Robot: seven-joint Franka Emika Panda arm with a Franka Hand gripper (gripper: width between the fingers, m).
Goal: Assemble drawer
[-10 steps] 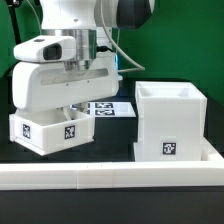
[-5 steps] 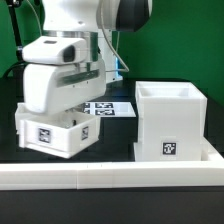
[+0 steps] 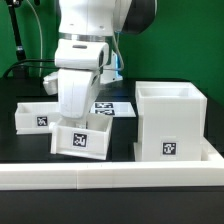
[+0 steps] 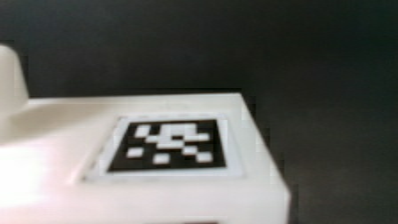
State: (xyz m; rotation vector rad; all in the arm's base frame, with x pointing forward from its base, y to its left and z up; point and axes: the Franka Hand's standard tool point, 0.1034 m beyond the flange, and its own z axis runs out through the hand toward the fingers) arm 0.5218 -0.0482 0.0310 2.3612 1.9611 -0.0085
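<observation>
The white box shell (image 3: 170,122) stands open-topped at the exterior view's right, with a tag on its front. My gripper (image 3: 80,120) reaches down into a small white tray (image 3: 82,139) at the middle and is shut on its wall. The tray hangs slightly tilted, just left of the shell, and my fingertips are hidden inside it. In the wrist view a tagged white face (image 4: 169,146) fills the lower part of the frame and one finger shows at the upper left edge. A second small tray (image 3: 35,114) sits on the table at the left.
The marker board (image 3: 112,108) lies flat behind the held tray. The long low white border rail (image 3: 110,176) runs along the front edge. A green wall stands behind the black table (image 3: 25,150).
My gripper has carried the small tray from the exterior view's left toward the middle, nearer the box shell. The second tray at the left has come into sight behind where the arm was.
</observation>
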